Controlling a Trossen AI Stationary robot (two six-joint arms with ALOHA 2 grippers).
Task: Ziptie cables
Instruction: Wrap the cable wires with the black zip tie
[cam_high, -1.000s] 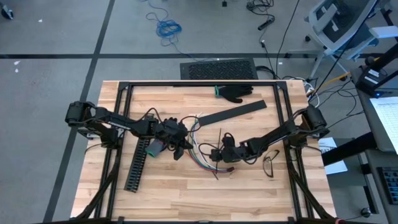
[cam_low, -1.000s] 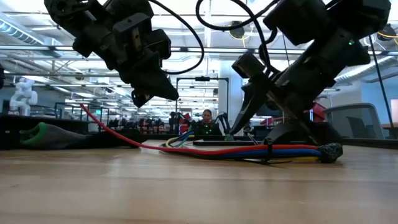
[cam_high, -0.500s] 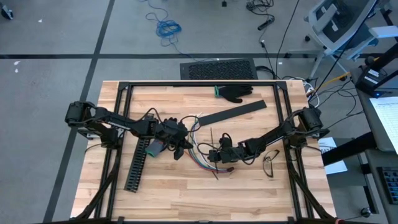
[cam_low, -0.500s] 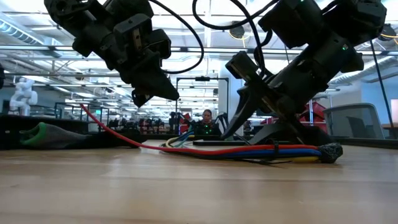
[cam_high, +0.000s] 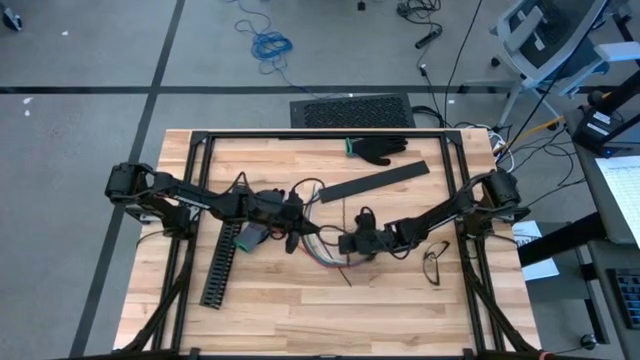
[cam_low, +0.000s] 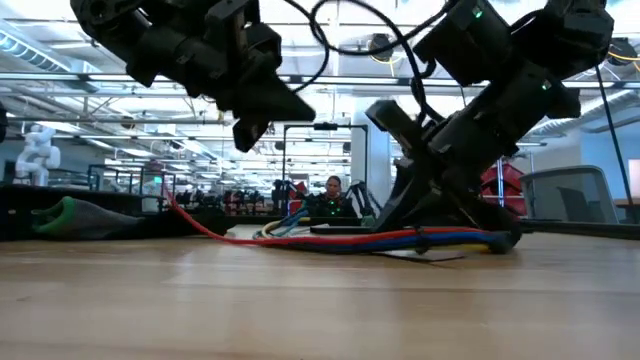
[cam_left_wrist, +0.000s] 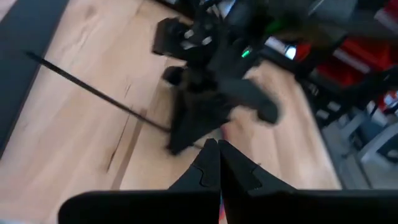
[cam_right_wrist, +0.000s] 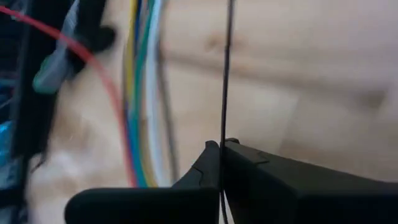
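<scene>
The cables (cam_high: 322, 248), a bundle of red, blue, green, yellow and white wires, lie on the wooden table (cam_high: 300, 310) between my two grippers; the bundle (cam_low: 400, 238) rests flat, and a red wire rises toward the left. My right gripper (cam_high: 347, 243) is down at the bundle, shut on a thin black zip tie (cam_right_wrist: 226, 74). My left gripper (cam_high: 293, 228) hangs shut above the table (cam_low: 248, 138), just left of the bundle. I cannot tell whether anything is between its fingers (cam_left_wrist: 217, 144). My right gripper pinches the zip tie's thin tail (cam_right_wrist: 224, 134) between its two fingertips. The tail runs straight on ahead of the fingers, along them, beside the wires (cam_right_wrist: 144, 93). The fingers slant down to the table from its right side (cam_low: 400, 200).
A long black slotted channel (cam_high: 222, 262) lies left of the cables, with a grey-green glove (cam_high: 248, 237) beside it. A flat black strip (cam_high: 370, 182) and a black glove (cam_high: 375, 148) lie at the far side. Glasses (cam_high: 434, 262) lie near the right arm.
My right gripper has shut on the zip tie and shifted a little toward the table's left edge. The bundle's right end has slid left with it. My left gripper has risen and moved toward the right gripper, staying shut.
</scene>
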